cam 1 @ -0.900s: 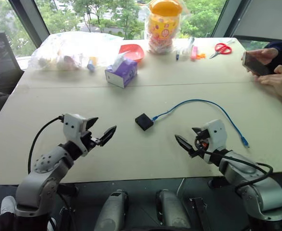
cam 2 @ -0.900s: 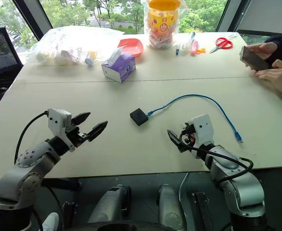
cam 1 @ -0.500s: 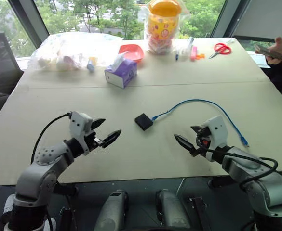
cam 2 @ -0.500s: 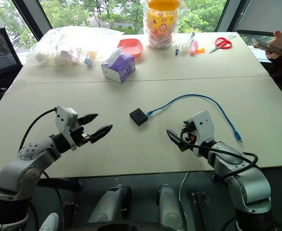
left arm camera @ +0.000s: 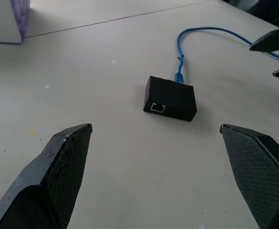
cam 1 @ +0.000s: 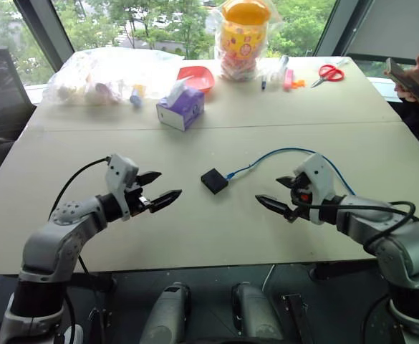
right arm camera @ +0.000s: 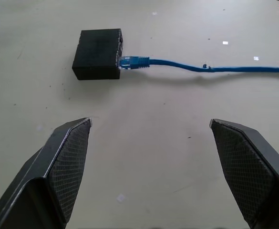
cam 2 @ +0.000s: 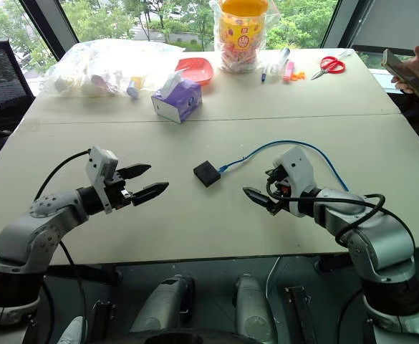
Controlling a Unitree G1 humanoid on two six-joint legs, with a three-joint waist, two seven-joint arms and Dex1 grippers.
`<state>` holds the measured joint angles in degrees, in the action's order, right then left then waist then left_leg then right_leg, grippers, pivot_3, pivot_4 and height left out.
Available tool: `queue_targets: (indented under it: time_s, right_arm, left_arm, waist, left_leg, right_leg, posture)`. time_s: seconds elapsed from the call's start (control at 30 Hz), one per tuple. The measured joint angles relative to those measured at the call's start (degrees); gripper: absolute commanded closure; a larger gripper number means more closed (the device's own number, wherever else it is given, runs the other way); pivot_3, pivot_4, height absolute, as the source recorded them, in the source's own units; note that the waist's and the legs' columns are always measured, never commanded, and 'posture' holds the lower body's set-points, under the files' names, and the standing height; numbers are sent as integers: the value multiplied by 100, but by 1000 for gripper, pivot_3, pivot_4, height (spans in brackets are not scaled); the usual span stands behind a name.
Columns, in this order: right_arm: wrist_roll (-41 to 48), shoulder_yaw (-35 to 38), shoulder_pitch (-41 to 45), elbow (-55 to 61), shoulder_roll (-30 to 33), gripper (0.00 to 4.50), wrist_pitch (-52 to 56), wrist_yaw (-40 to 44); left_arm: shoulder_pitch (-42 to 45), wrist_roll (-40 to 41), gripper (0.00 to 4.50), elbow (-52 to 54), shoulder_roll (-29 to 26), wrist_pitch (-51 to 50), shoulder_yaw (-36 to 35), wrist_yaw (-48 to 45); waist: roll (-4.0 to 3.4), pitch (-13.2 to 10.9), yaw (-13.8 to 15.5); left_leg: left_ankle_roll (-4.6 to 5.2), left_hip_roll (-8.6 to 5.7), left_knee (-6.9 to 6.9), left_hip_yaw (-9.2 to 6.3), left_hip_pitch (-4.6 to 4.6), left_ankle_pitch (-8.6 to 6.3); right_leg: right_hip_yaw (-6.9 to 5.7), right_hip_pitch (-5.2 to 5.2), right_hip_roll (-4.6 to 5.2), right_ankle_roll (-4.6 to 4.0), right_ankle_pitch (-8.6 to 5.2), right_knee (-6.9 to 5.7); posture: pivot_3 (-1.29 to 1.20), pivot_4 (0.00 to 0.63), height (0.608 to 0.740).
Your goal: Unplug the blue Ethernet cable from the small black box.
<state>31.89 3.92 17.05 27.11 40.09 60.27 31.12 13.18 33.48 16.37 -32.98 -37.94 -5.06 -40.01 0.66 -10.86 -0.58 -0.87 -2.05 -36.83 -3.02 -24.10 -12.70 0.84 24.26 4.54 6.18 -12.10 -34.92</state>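
While both arms are lifted over the front part of the pale counter (cam 1: 195,236), nothing of the real work is done yet. The left tool (cam 1: 160,194) has its two black fingers spread wide with nothing between them, and it points toward the middle of the counter. The right tool (cam 1: 277,195) is also spread wide and empty, and it points in from the other side. Neither tool touches anything; they hang above the surface with the task things between them.

The small flat matte-black plastic box (cam 1: 214,180) lies on the counter about midway between the two tools, a little further away than both. In the right wrist view the clear-blue plug of the thin bright-blue Ethernet cable (right arm camera: 201,67) sits fully inside the side of this box (right arm camera: 98,53), so the cable is still connected. From the box the cable (cam 1: 288,151) runs in a bow away and then passes behind the right arm toward the right edge of the counter. In the left wrist view a second, free socket shows on the side of the box facing that tool.

I judge the task to be at its very beginning: the approach. What is left is nearly everything: one tool probably must hold the box steady, the other must grip the plug close to the box and pull it straight out.
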Motion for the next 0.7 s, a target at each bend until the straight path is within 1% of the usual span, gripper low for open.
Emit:
queue_targets:
  time_s: [0.13, 0.2, 0.27, 0.33, 0.37, 0.47, 0.63, 0.7]
  right_arm:
    - [-207, -553, 584, -562, 458, 314, -109, 481]
    - [-368, -864, 1054, -941, 649, 314, -275, 844]
    - [-645, -1389, 1735, -1545, 839, 314, -595, 1414]
    - [-933, -1815, 2309, -2097, 860, 314, -882, 1914]
    - [-1064, -2016, 2559, -2373, 819, 314, -1011, 2122]
    - [-1671, -2832, 3534, -3628, 390, 314, -1512, 2812]
    - [-2564, -3619, 4341, -5322, -348, 314, -2523, 3574]
    - [-2854, -3785, 4541, -5970, -649, 314, -2918, 3735]
  left_arm:
    - [187, -48, 21, -185, 15, 70, 30, -35]
    - [285, -48, 21, -271, 18, 72, 50, -85]
    - [363, -50, 21, -326, 16, 85, 93, -136]
    - [397, -50, 21, -363, 26, 96, 145, -191]
    - [432, -50, 21, -411, 40, 98, 163, -212]
    - [523, -56, 21, -516, 78, 107, 202, -235]
    - [542, -153, 21, -531, 115, 135, 257, -277]
    - [534, -167, 21, -528, 114, 137, 254, -277]
  waist:
    - [0, -1, -6]
    - [-1, -2, -21]
    - [-2, -3, -41]
    - [-1, -3, -37]
    - [-1, -3, -32]
    - [-1, -4, -56]
    - [0, -4, -24]
    - [-1, -4, -26]
  left_leg:
    - [1, 0, -11, -1, -6, -1]
    - [1, 0, -15, 2, -8, -1]
    - [1, 0, -17, 7, -8, -1]
    - [1, 1, -17, 5, -8, -1]
    - [1, 0, -15, 5, -9, -1]
    - [1, -1, -16, 9, -9, -1]
    - [1, -7, -16, 6, -16, -1]
    - [1, -10, -16, 5, -18, -1]
  right_leg:
    - [-1, 3, 0, 0, 0, -6]
    - [1, 7, 0, 0, 0, -11]
    - [3, 10, -1, 0, 0, -14]
    - [2, 10, -2, 0, 0, -15]
    - [2, 11, -2, 1, 1, -15]
    - [5, 15, -3, 2, 1, -20]
    - [2, 19, 1, 15, 9, -23]
    - [2, 21, 2, 21, 13, -23]
  posture:
    - [0, 150, 740]
    - [0, 150, 740]
    - [0, 150, 740]
    - [0, 150, 740]
    - [0, 150, 740]
    - [0, 150, 740]
    - [0, 150, 740]
    - [0, 150, 740]
